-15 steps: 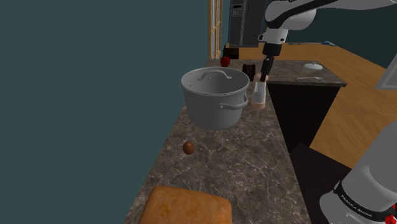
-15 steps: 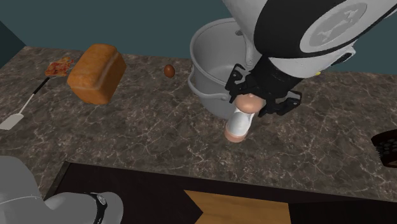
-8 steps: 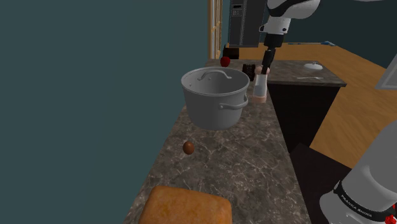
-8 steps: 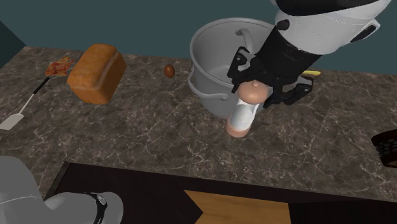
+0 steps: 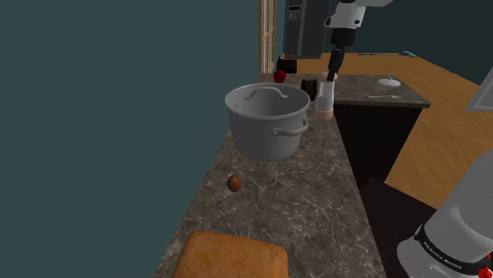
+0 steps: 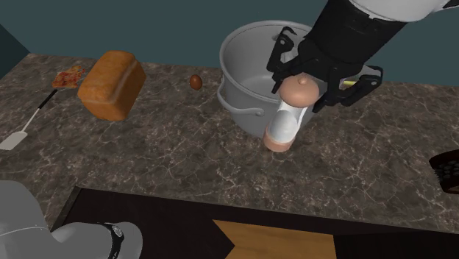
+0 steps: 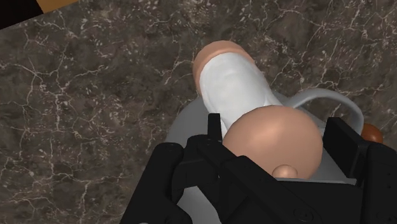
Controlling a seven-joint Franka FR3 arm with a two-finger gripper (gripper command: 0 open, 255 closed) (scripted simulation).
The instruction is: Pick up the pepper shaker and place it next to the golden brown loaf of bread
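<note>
The jaws are clenched on the pepper shaker [image 6: 284, 121], gripping its rounded tan cap; the white body hangs tilted below them, its base seemingly just clear of the tabletop [image 6: 162, 165]. The pick-up looks done, with the carry and set-down left: the golden brown loaf [image 6: 112, 84] lies well apart from the jaws, past the grey stockpot [image 6: 239, 103] close beside them and a small brown egg [image 6: 196, 82]. The tabletop is dark veined stone, with a teal wall [image 5: 103, 95] alongside and a wooden floor [image 5: 442, 150] beyond.
</note>
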